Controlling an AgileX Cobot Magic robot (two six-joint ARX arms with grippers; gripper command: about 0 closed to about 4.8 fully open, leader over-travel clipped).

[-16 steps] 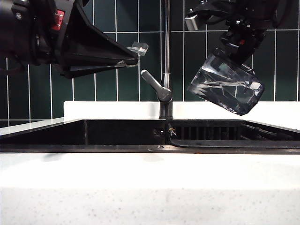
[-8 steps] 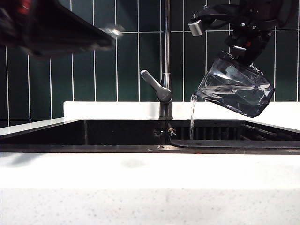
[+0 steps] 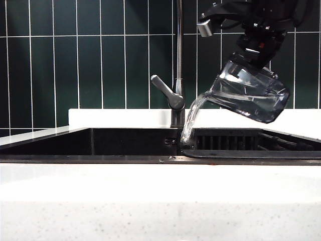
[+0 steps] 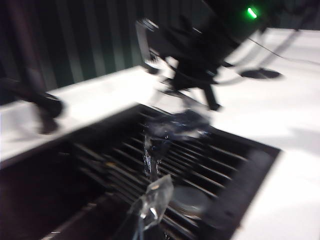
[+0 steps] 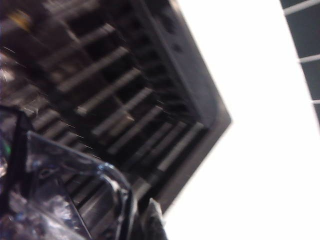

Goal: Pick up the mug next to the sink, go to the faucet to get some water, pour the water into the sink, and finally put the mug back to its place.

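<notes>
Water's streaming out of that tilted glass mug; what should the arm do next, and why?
Probably hold the tilt a little longer: the right gripper has the mug tipped over the sink, beside the faucet, and water is visibly running out, with some left inside.

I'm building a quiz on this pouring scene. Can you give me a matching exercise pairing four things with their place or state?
Things:
1. clear faceted glass mug
2. slim brushed-metal faucet
3. slotted black rack
4. right gripper

States:
A. upright behind the black sink
B. tilted, spilling water
C. shut on the mug from above
D. lying in the basin, under the stream

Pairs: 1-B, 2-A, 3-D, 4-C
</notes>
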